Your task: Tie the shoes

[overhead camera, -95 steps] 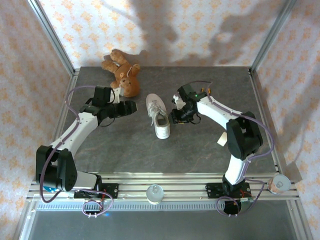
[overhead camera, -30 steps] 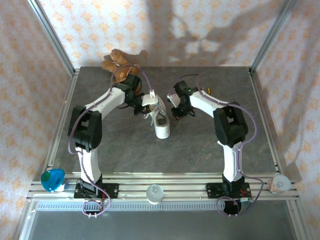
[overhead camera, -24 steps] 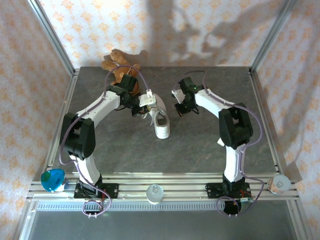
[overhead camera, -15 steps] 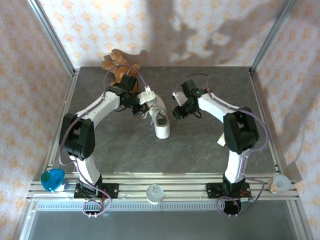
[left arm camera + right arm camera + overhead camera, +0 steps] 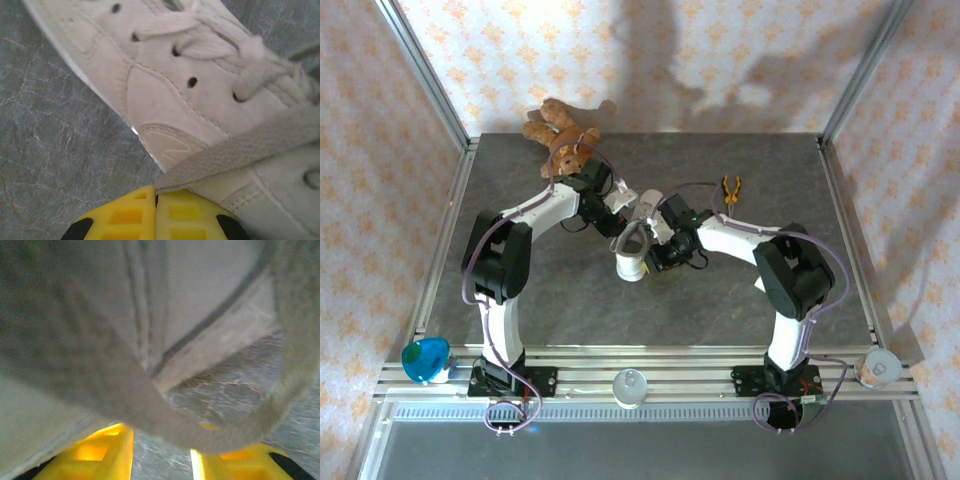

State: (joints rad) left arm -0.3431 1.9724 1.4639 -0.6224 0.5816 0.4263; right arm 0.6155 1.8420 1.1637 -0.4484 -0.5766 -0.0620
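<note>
The white sneaker [image 5: 634, 240] lies mid-table, slanted, between both arms. My left gripper [image 5: 620, 207] sits at its far left side. In the left wrist view its yellow fingers [image 5: 125, 215] are pressed together, and my left gripper [image 5: 156, 200] is shut on a flat white lace [image 5: 240, 150] that runs across the sneaker's side [image 5: 175, 65]. My right gripper [image 5: 660, 250] is against the sneaker's right side. Close up, my right gripper [image 5: 162, 460] is open, and a blurred loop of lace [image 5: 200, 432] passes in front of its fingers, with the sneaker [image 5: 100, 315] just beyond.
A brown teddy bear [image 5: 565, 145] lies at the back left, close behind the left arm. Yellow-handled pliers [image 5: 730, 187] lie at the back right. A blue object [image 5: 425, 360] and a round cup [image 5: 875, 368] sit at the near rail's two ends.
Both grippers have closed in on the sneaker; the right one moved left and nearer, against its side. The sneaker has swung to a slant. The pliers now show.
</note>
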